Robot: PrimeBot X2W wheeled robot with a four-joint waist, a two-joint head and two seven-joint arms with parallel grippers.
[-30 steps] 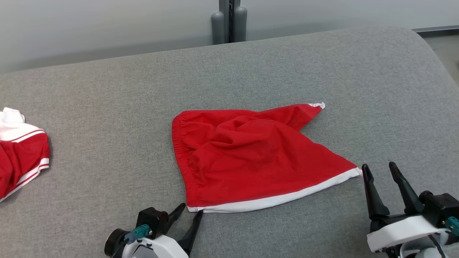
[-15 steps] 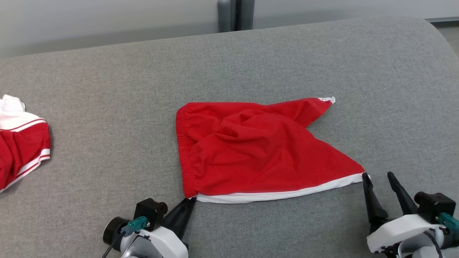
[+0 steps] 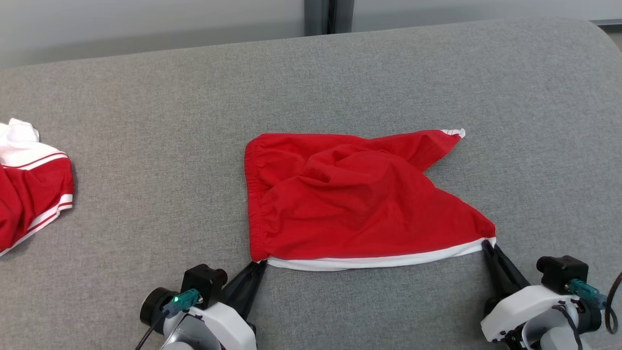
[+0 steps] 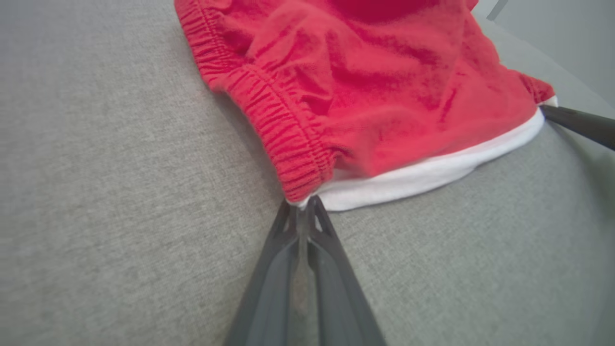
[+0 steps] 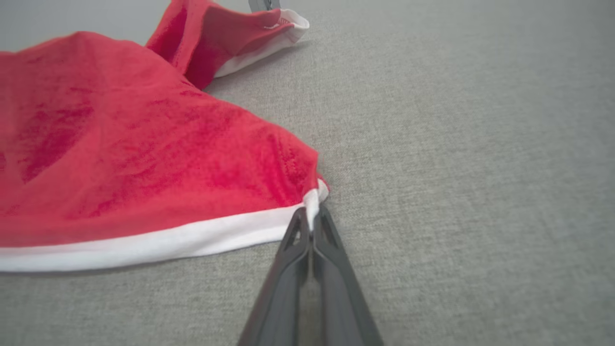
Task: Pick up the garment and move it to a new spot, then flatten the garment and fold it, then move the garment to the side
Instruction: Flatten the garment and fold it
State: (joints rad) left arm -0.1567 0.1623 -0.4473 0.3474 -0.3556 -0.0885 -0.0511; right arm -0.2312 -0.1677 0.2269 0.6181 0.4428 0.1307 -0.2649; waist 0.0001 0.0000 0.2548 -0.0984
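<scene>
Across the whole scene, a grey woven upholstered surface (image 3: 146,121), rounded off at the far right corner. At its far left edge, a second bunched red cloth with white stripes (image 3: 29,199), well apart from the work. Beyond the far edge, a dark upright post (image 3: 329,14) against a pale wall.

Near the middle of the surface, a rumpled red cloth garment (image 3: 359,199) with a gathered elastic band down its left side and a white hem band along its near edge. One pointed, white-tipped corner thrown out toward the far right. Near edge drawn fairly straight between its two corners, middle still creased and slightly humped.

At the near left corner, at the junction of elastic band and white hem: left gripper (image 3: 260,265), long dark fingers pressed together, pinching that corner at the very tips. At the near right corner: right gripper (image 3: 486,244), fingers closed tight on the end of the white hem. Both grippers low over the grey weave, pointing away from the robot, with the garment lying just beyond the fingertips and between the two arms
</scene>
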